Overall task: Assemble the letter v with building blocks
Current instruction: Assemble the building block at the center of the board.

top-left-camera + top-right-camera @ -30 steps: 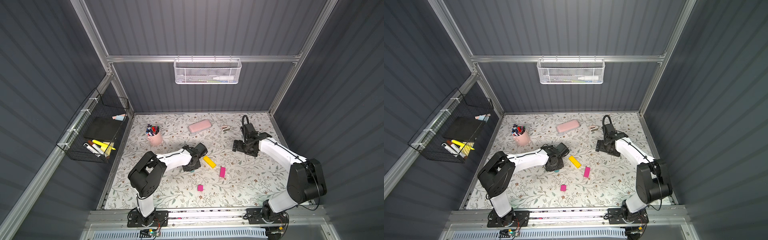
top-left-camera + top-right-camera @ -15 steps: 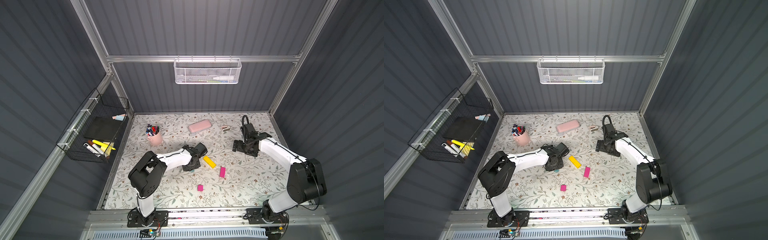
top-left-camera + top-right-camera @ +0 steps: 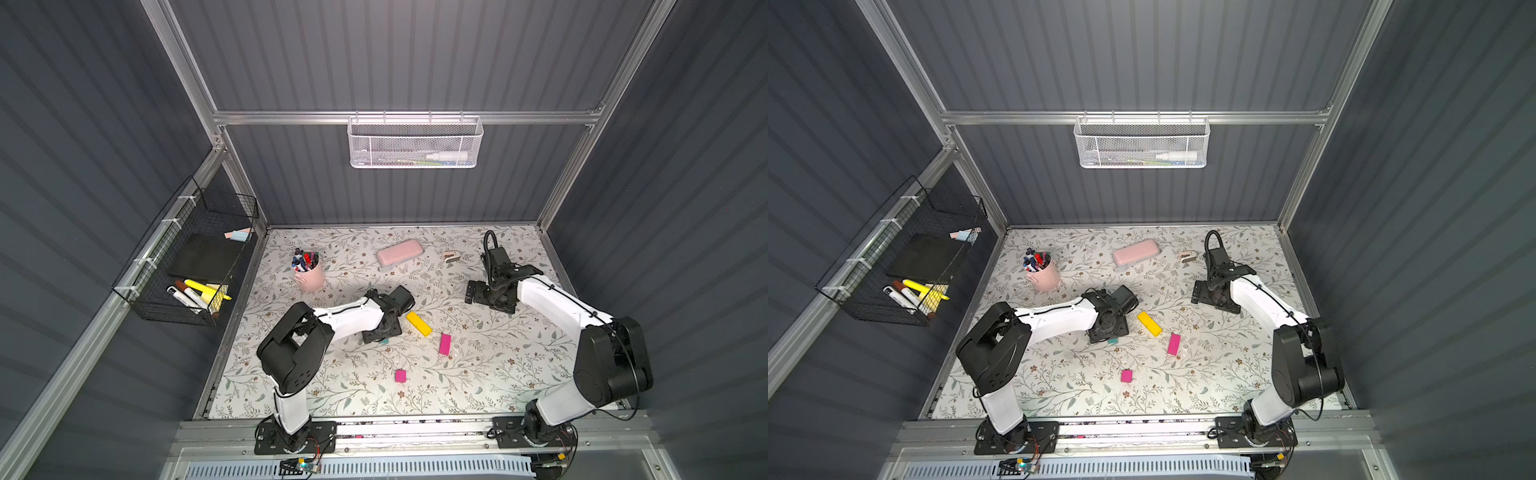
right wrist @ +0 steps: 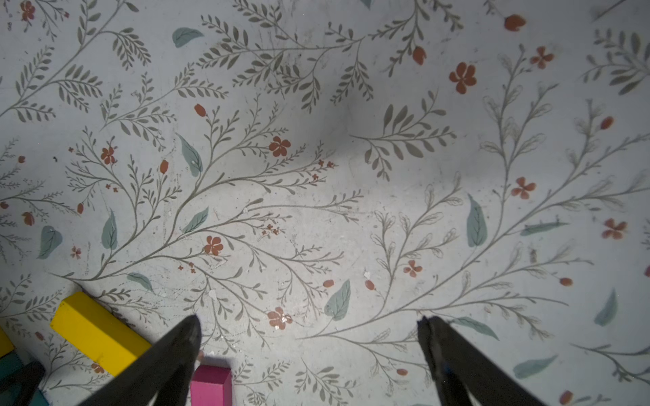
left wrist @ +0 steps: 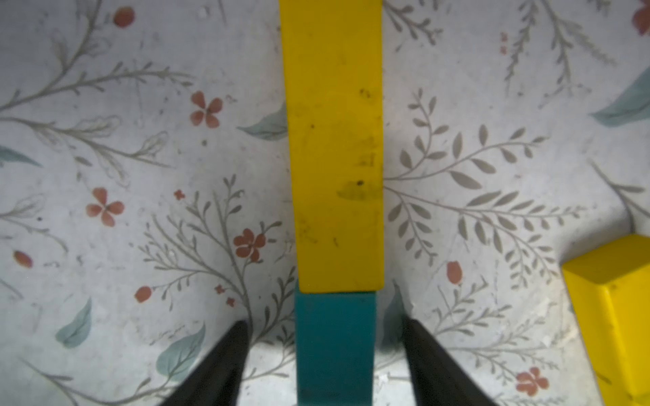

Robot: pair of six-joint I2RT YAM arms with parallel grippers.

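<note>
Showing the floral bench [image 3: 478, 374] with the building blocks scattered between two arms. In the left wrist view, a teal block [image 5: 334, 348] is seen lying flat between the left jaws. These jaws are parted and stand on either side of it, with a strip of bench visible at each flank, so nothing is gripped. A long yellow block [image 5: 334, 140] is butted end to end against the teal block, and one straight line is formed by the two. A second yellow block [image 5: 612, 309] is seen beside this line, slanted and apart from it. In both top views the left arm [image 3: 349, 318] is stretched low over the middle of the bench, and most of the line is hidden beneath its wrist. Just beside that wrist the second yellow block [image 3: 419, 323] is seen, with a long magenta block [image 3: 445, 344] near it but not touching. A short magenta block [image 3: 400, 375] is set well apart, toward the front rail. The letter v is not yet formed by these pieces. In the right wrist view the right jaws are spread wide over bare bench, with nothing between them. The right arm [image 3: 548, 303] is held at the rear right, well apart from the blocks. A pink cup of pens [image 3: 309, 276] and a pale pink case [image 3: 399, 252] are placed toward the rear
</note>
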